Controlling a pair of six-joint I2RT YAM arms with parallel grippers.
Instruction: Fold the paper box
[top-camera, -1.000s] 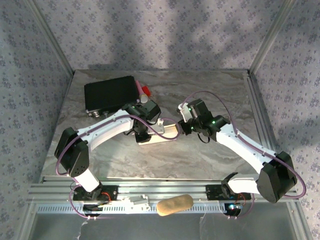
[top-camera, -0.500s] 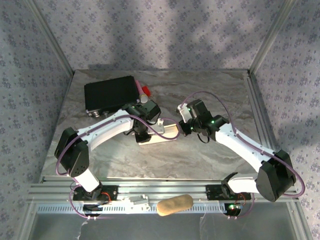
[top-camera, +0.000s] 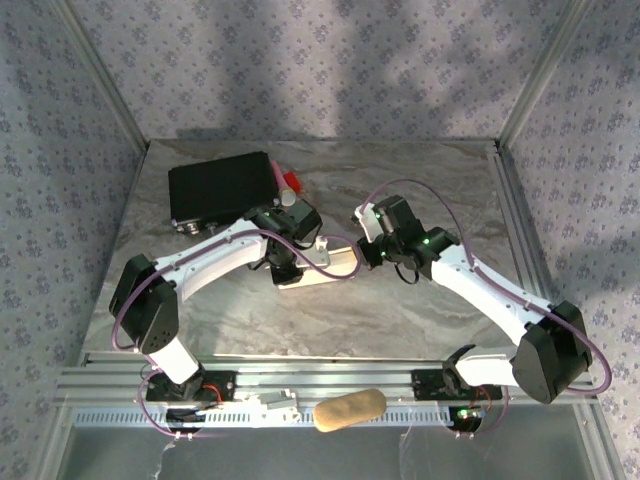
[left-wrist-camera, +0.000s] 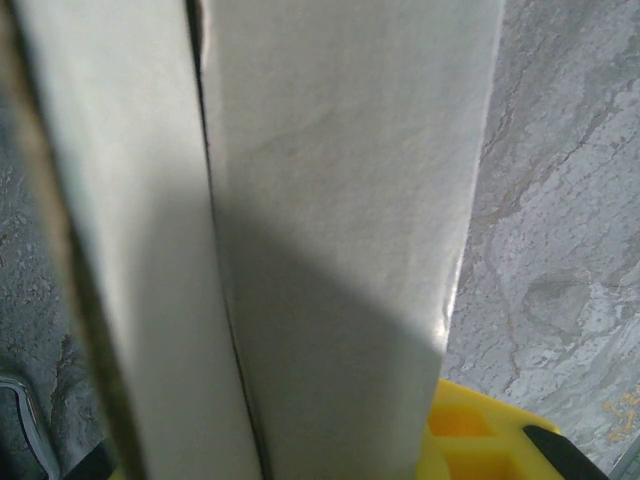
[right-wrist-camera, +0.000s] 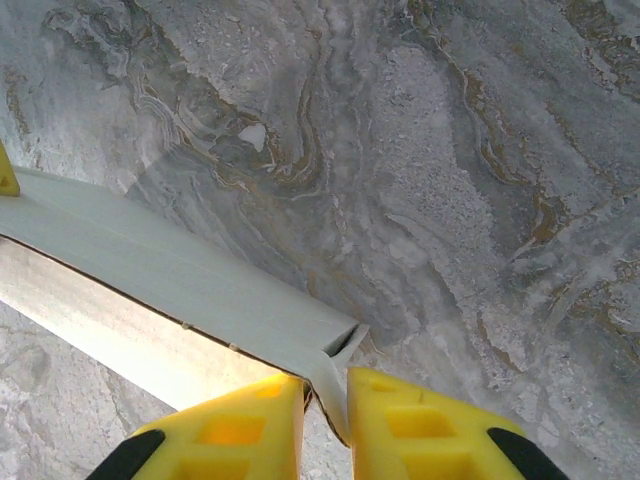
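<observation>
The white paper box (top-camera: 322, 270) is held above the marble table (top-camera: 420, 180), between my two grippers. My left gripper (top-camera: 288, 262) straddles its left end. In the left wrist view the box (left-wrist-camera: 330, 200) fills the space between the fingers, with one yellow finger (left-wrist-camera: 480, 430) tight against its right edge and the other hidden. My right gripper (top-camera: 362, 252) is at the box's right end. In the right wrist view its yellow fingers (right-wrist-camera: 400, 420) are closing on a thin end flap of the box (right-wrist-camera: 170, 270), midway at the gripper (right-wrist-camera: 325, 400).
A black hard case (top-camera: 220, 187) lies at the back left, with a red and white item (top-camera: 288, 184) at its right edge, just behind my left wrist. A tan oblong object (top-camera: 350, 409) rests on the front rail. Metal frame posts stand at the table's corners.
My right gripper has closed further around the flap. The left arm and the box have hardly moved.
</observation>
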